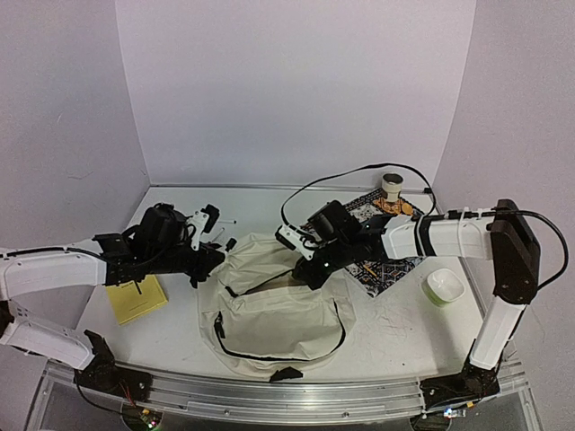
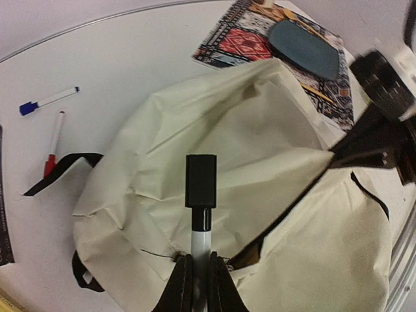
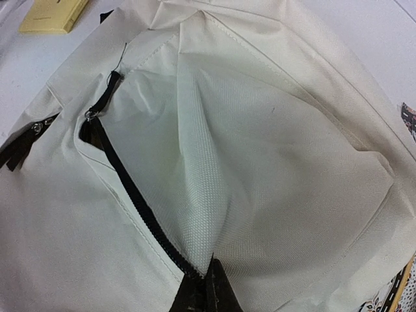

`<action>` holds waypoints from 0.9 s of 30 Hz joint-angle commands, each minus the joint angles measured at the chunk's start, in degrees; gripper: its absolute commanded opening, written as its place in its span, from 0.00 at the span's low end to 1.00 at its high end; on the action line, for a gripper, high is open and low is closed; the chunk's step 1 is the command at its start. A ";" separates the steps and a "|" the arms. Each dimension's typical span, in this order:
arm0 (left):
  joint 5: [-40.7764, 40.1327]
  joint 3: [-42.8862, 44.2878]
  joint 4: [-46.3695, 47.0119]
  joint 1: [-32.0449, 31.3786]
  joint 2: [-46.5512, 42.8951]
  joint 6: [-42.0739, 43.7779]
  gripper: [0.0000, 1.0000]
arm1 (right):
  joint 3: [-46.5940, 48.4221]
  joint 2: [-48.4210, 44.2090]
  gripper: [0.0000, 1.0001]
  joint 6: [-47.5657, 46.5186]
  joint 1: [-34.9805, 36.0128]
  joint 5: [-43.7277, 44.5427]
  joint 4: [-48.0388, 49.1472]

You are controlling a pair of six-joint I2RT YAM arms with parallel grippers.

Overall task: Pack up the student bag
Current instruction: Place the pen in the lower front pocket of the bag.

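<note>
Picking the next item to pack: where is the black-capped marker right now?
In the left wrist view, the black-capped marker is at bottom centre, gripped in the left end effector, its cap lying over the student bag.

Table (image 1: pixel 260 208) w/ student bag (image 1: pixel 269 314), patterned mat (image 1: pixel 395 272), yellow pad (image 1: pixel 137 299), green bowl (image 1: pixel 445 286), blue marker (image 2: pixel 49 99), red marker (image 2: pixel 54 143).

My top camera sits above and behind my bases, looking down and forward over the whole bench (image 1: pixel 395 337). My left wrist camera looks along its fingers (image 2: pixel 179 289) from close above the bag (image 2: pixel 260 143), toward the bench's right edge. My right wrist camera hangs nearer still, with fabric filling its view. All three views share the bag; the top and left wrist views also share the mat (image 2: pixel 237 42).
</note>
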 commanded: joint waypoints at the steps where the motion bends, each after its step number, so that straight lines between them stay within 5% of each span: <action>1: 0.76 -0.85 2.37 -5.94 -0.70 3.28 0.00 | 3.15 0.02 0.00 1.83 0.16 0.10 -0.63; 14: -4.20 0.91 2.03 -19.74 8.15 6.74 0.00 | 3.89 0.66 0.00 2.14 0.12 -2.22 -0.67; 27: -19.16 8.89 5.43 -24.00 22.00 18.21 0.00 | 4.41 0.41 0.00 2.26 0.17 -5.02 -0.68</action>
